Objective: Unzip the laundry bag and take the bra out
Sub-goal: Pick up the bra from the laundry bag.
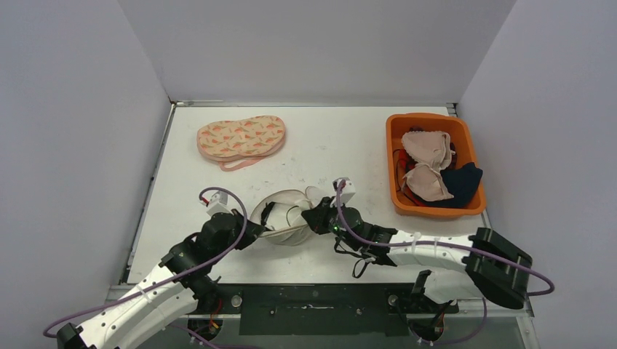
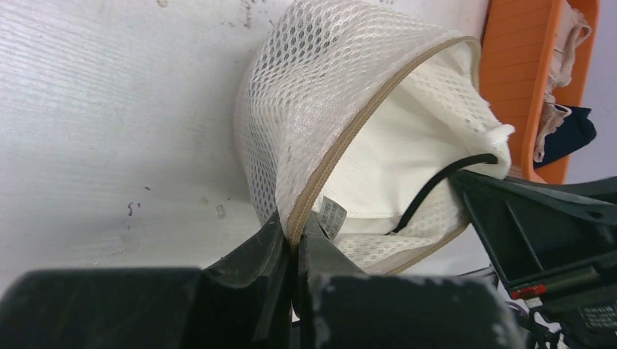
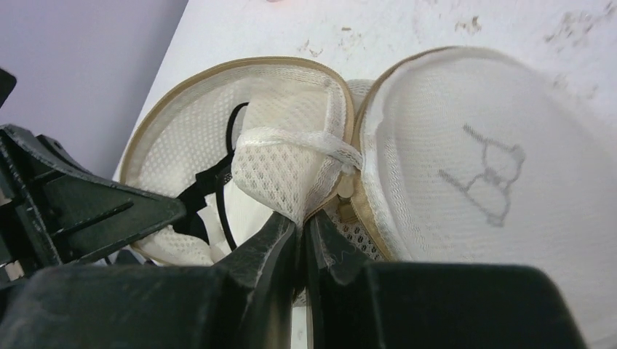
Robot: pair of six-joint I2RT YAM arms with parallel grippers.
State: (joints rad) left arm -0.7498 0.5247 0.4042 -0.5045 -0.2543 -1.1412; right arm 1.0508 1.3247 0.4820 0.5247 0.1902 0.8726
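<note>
Lying open: a white mesh laundry bag (image 1: 287, 217), unzipped into two halves near the front edge of the worktop (image 1: 342, 138), between the two arms.
Left gripper (image 2: 292, 243): pressed together on the bag's tan zipper edge (image 2: 342, 153).
Right gripper (image 3: 300, 225): pinched shut on a fold of white mesh (image 3: 291, 167) where the halves meet.
Black strap (image 2: 436, 182): seen inside the left half, against the white lining.
Orange bin (image 1: 396, 145): set at the right edge, filled with garments (image 1: 429, 163).
</note>
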